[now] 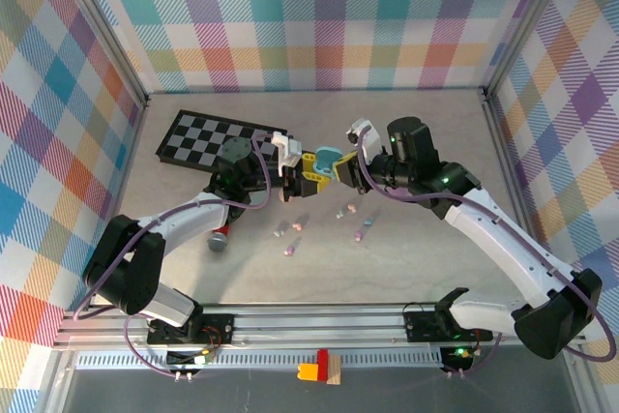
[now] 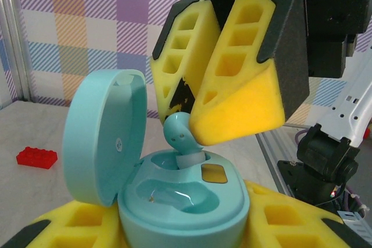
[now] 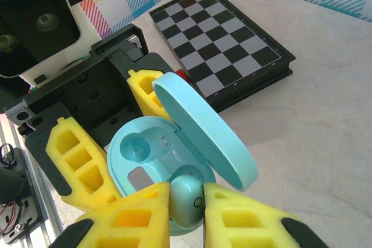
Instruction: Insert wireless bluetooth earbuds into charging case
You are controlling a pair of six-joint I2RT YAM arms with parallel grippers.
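**Above mid-counter: bud at the mouth of the case**

Beneath both arms you have a pale grey, stone-look counter point(image 1: 435, 142). It is boxed on three sides by walls point(image 1: 338, 16) of pastel plaid, with metal posts point(image 1: 488, 103) at the back corners. A chessboard point(image 1: 218, 137) lies flat at the back left. From the left wrist you can see a red brick point(image 2: 36, 157) on the counter beyond the case. Loose buds point(image 1: 290, 229), pink and purple, are scattered on the bare surface in front of the jaws, well apart from them.

Your left jaws are clamped on the case point(image 2: 186, 201), a teal pebble held up off the counter between the yellow pads. Its lid point(image 2: 102, 137) is swung upright on the hinge.

Your right jaws are closed tight on a teal bud point(image 2: 177, 132), pinching its rounded head between their own yellow pads point(image 2: 232, 103). They meet the left jaws nearly tip to tip over the middle of the counter.

The bud stands almost upright with its stem down. Its lower end is in the well nearest your right jaws, and its head rises clear above the case's rim. You cannot tell whether the stem has reached the bottom. The second well point(image 3: 139, 146), on the side toward your left jaws, holds nothing, and its glossy floor shows plainly from both wrists.
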